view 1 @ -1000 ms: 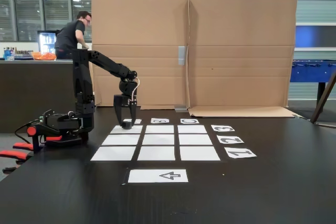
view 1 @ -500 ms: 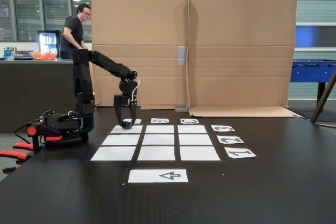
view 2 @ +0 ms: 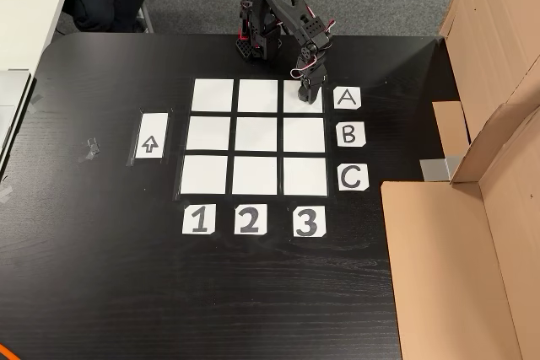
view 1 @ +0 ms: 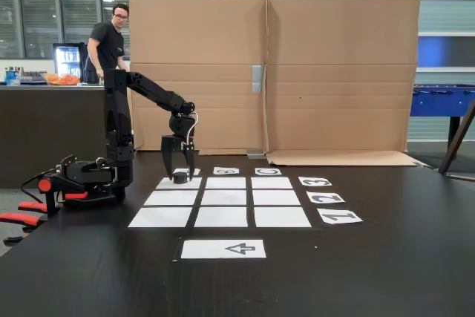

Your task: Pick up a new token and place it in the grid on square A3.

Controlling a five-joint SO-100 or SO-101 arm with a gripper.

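The token [view 1: 179,177], a small dark puck, rests on square A3 [view 1: 167,183], the far-left cell of the grid [view 1: 224,198] in the fixed view. My gripper [view 1: 179,171] hangs straight down just over it, open, with a finger on each side and the tips near the puck's top. In the other view the gripper [view 2: 308,90] covers the upper part of square A3 [view 2: 295,105], beside the label A [view 2: 346,98], and hides the token. The remaining cells of the grid [view 2: 257,134] are bare white paper.
A white strip with an arrow [view 1: 223,249] lies in front of the grid. A cardboard wall [view 1: 334,72] stands behind the table. The arm's base [view 1: 111,176] with cables sits at the left. A person [view 1: 110,38] stands behind a counter.
The gripper's fingers have spread, leaving the token resting on the cell. The person in the background has straightened up and turned.
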